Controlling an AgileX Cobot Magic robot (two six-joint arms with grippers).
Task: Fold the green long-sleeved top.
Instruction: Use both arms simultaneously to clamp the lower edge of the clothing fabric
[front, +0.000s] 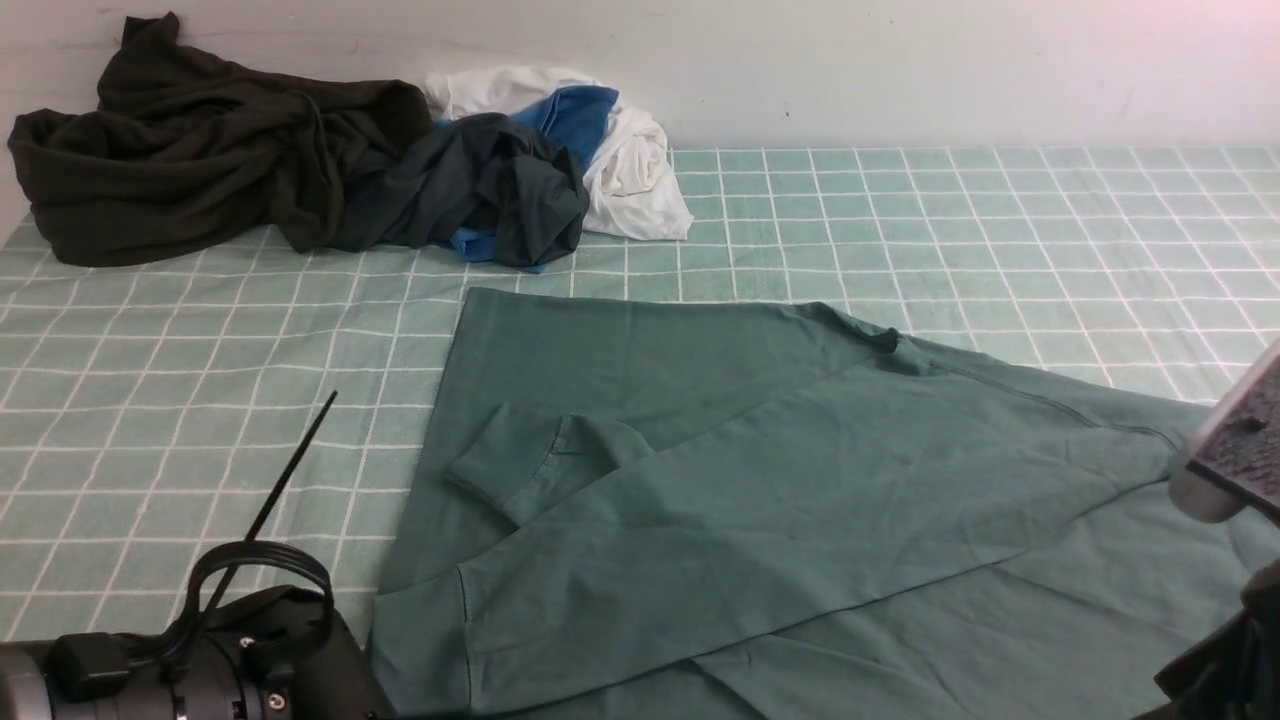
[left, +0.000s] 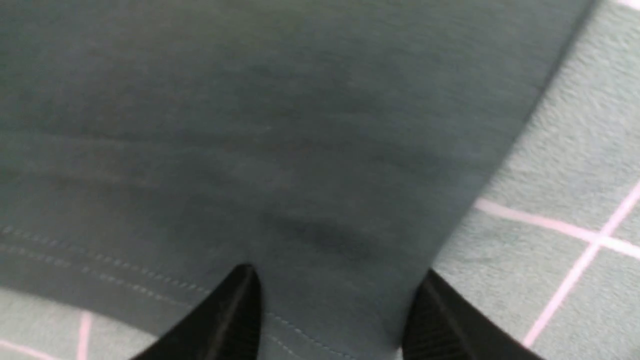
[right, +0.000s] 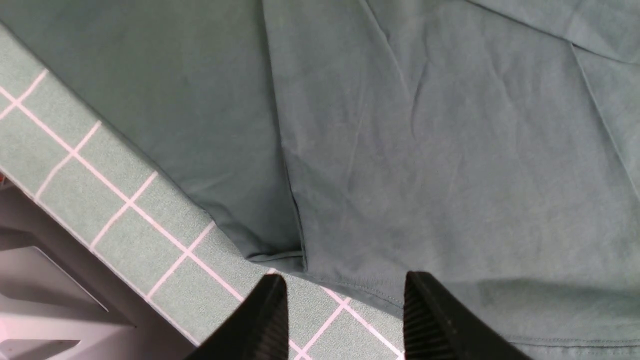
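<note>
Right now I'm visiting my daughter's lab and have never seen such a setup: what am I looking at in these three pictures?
It is a robot with two arms, each ending in a pair of black fingers. The wide picture comes from a camera between the arms, looking forward. In it the left arm shows at the lower left and the right arm at the right edge. The other two pictures come from cameras on the wrists, looking past the left fingers and the right fingers.

A checked cloth covers the surface. On it lies the green long-sleeved top, spread out with one sleeve laid across it. At the back sit a dark olive-black garment and a dark navy-grey garment bundled with blue and white cloth.

Both pairs of fingers stand apart over the top's edge, and nothing is held.
</note>
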